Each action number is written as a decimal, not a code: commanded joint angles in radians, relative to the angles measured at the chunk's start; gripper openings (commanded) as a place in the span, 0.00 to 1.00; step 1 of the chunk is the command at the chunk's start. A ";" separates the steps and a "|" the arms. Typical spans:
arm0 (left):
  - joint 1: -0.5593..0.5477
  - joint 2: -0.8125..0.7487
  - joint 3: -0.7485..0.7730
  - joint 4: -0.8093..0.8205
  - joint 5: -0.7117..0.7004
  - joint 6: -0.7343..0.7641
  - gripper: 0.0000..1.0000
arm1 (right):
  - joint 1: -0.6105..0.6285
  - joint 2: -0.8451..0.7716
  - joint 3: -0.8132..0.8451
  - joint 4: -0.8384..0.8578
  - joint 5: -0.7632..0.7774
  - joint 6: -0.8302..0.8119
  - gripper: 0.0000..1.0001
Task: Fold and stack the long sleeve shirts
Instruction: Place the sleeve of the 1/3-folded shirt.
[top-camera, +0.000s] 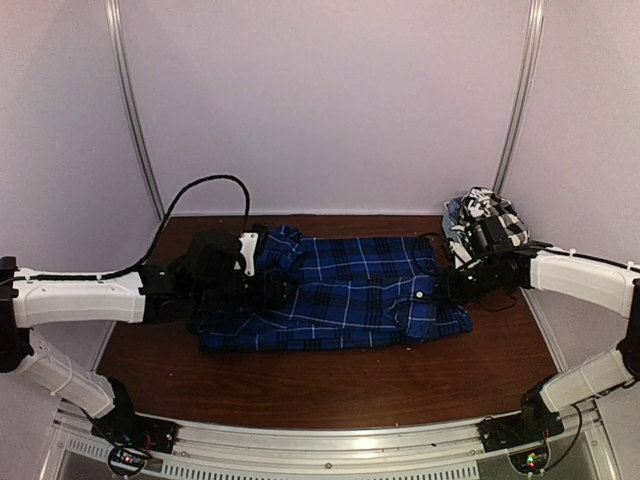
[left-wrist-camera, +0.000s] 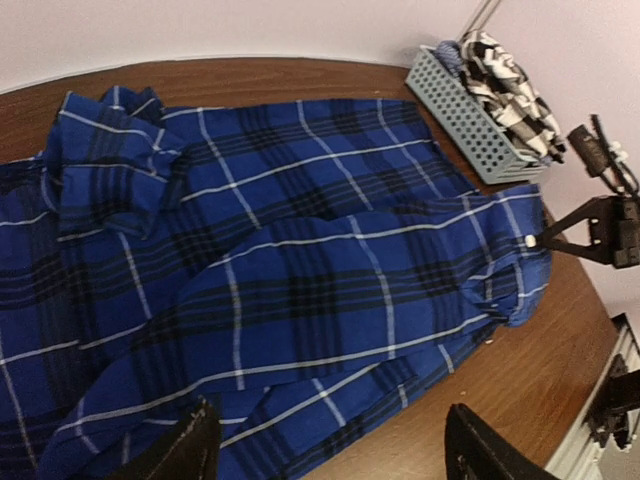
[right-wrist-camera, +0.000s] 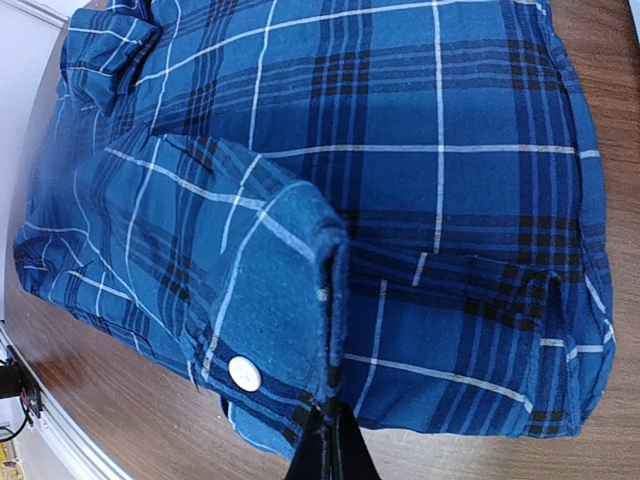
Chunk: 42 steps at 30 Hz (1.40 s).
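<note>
Left gripper (left-wrist-camera: 330, 412): jaws stood wide apart, gripped nothing, just above the blue plaid shirt (top-camera: 345, 285).
Right gripper (right-wrist-camera: 330, 445): was pinched closed on the cuff (right-wrist-camera: 280, 300) edge, near the white button (right-wrist-camera: 244, 374).
Blue plaid shirt: lay mid-table (top-camera: 330, 385), sleeve across body.
Black-and-white check shirt (top-camera: 497, 215): sat bunched in grey basket (left-wrist-camera: 455, 115), far right corner.

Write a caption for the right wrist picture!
Shut right gripper pinching the buttoned cuff of the blue plaid shirt.
</note>
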 joint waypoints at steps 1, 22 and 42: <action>0.053 -0.018 0.000 -0.192 -0.129 0.087 0.79 | -0.043 -0.002 0.039 -0.084 0.008 -0.073 0.00; 0.069 0.203 -0.044 -0.177 -0.226 0.192 0.78 | -0.137 0.288 0.150 -0.024 0.054 -0.149 0.00; 0.069 0.253 -0.094 -0.175 -0.208 0.161 0.77 | -0.139 0.454 0.263 -0.072 0.226 -0.194 0.03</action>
